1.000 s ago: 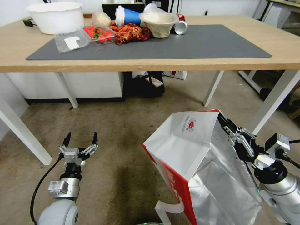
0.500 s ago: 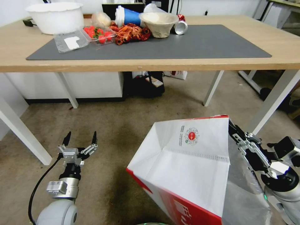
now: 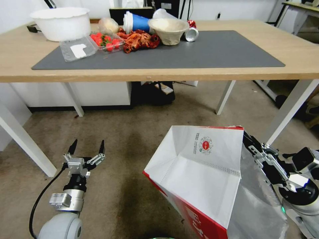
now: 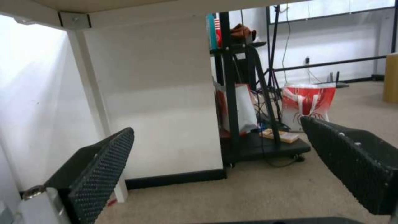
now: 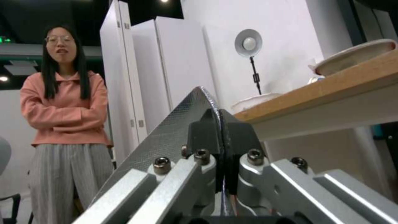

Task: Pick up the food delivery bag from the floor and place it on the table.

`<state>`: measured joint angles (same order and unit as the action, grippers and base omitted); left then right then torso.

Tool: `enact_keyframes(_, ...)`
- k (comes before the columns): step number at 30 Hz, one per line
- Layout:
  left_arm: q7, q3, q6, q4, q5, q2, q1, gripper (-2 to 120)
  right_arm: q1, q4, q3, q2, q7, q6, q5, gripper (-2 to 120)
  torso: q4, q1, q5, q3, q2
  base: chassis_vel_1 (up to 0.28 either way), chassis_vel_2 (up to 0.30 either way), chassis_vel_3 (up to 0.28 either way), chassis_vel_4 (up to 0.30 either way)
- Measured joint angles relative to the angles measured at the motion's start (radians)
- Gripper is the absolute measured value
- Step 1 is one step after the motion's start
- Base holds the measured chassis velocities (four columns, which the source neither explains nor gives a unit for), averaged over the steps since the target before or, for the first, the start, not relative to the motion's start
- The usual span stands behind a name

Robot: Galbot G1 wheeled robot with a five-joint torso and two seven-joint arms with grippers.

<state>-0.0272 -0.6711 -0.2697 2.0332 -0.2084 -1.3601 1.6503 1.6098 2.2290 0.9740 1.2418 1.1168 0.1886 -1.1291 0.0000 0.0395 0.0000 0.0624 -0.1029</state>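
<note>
Right end effector (image 3: 250,143) pinches food delivery bag (image 3: 202,172) rim; bag tilted.

My left gripper (image 3: 86,147): black dimpled fingers, silver bracket.
My left wrist: grey, black cable looping.
My right gripper (image 5: 218,124): silver links, bolts.

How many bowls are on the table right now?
2. A large white bowl sits at the table's far left corner; a beige paper bowl stands at the mat's far edge, beside the crayfish pile. Others may be hidden behind the clutter.
</note>
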Motion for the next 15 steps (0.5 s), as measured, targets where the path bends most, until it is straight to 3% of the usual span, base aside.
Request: enact_keyframes(15,-0.001,0.000,0.003,0.008,0.004,-0.001,0.005,100,0.000,-0.004,0.011,0.005,0.036,0.006,0.005,0,0.0000,0.009,0.0000,0.050,-0.058,0.000,0.000,0.000,0.000)
